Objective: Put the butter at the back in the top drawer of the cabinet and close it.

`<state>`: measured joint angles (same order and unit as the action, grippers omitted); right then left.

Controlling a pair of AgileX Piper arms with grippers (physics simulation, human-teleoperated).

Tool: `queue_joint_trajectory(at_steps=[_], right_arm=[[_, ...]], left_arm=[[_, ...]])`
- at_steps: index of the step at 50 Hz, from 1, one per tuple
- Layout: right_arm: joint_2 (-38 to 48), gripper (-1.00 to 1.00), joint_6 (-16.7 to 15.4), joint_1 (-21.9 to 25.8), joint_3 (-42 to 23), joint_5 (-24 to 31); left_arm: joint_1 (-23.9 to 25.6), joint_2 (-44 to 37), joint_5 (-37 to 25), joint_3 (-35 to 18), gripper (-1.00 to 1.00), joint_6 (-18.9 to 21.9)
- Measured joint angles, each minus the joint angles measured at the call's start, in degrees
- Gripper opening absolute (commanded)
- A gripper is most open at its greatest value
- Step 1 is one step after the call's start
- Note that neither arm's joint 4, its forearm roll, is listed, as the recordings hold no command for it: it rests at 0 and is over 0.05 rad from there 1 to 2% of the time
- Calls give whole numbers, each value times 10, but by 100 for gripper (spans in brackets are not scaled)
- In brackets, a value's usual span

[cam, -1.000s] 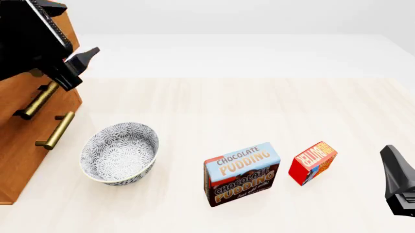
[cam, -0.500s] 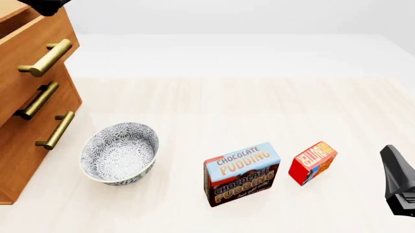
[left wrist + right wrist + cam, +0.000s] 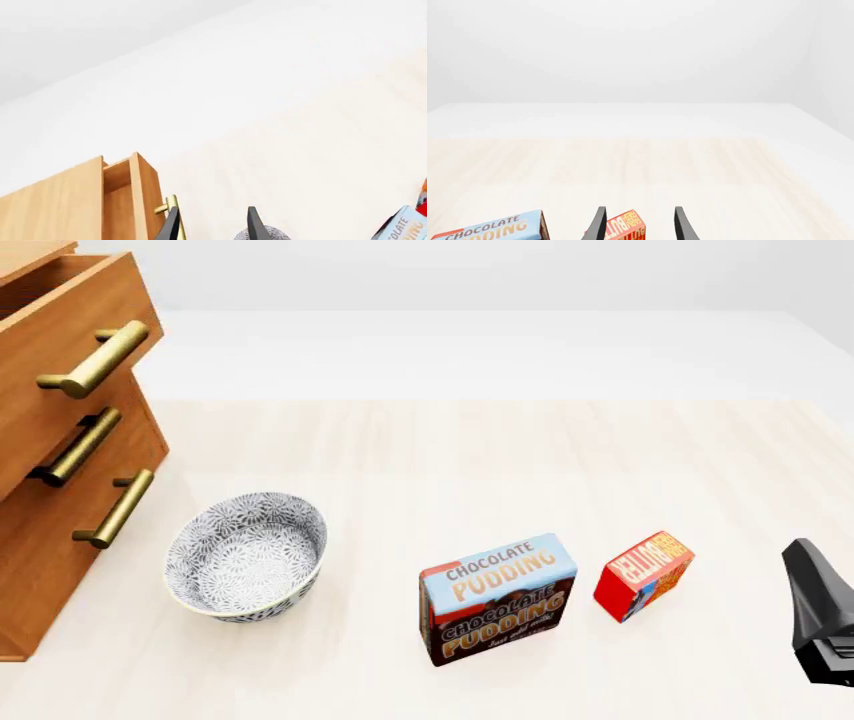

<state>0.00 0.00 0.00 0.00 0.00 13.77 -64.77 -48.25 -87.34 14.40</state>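
Observation:
The butter [image 3: 643,575], a small red and orange box, stands on the table right of the Chocolate Pudding box [image 3: 498,598]. The cabinet [image 3: 54,490] is at the left; its top drawer [image 3: 67,315] is pulled out, brass handle [image 3: 94,360] forward. My right gripper [image 3: 811,590] is open and empty at the right edge, apart from the butter; in the right wrist view [image 3: 638,227] the butter [image 3: 626,229] sits ahead between the fingers. My left gripper [image 3: 212,227] is open and empty above the cabinet [image 3: 60,205], out of the front view.
A patterned grey bowl [image 3: 247,555] stands between the cabinet and the pudding box. Two lower drawers with brass handles [image 3: 83,447] are shut. The pudding box also shows in the right wrist view [image 3: 490,231] and the left wrist view [image 3: 403,227].
My left arm has risen away from the top drawer's front and left the front view. The drawer stands pulled out. The right arm and the boxes have not moved.

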Motion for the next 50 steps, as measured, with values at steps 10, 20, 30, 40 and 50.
queue_joint_trajectory(at_steps=[10,20,30,40,50], right_arm=[[0,100,0,0,0,0],[0,100,0,0,0,0],[0,100,0,0,0,0],[0,100,0,0,0,0],[0,100,0,0,0,0]], left_arm=[[-20,5,-31,-18,100,-28],[-28,6,-44,-21,100,-62],[-34,6,-50,-15,100,-86],[-39,12,-51,-9,100,-103],[-47,20,-52,0,100,-111]])
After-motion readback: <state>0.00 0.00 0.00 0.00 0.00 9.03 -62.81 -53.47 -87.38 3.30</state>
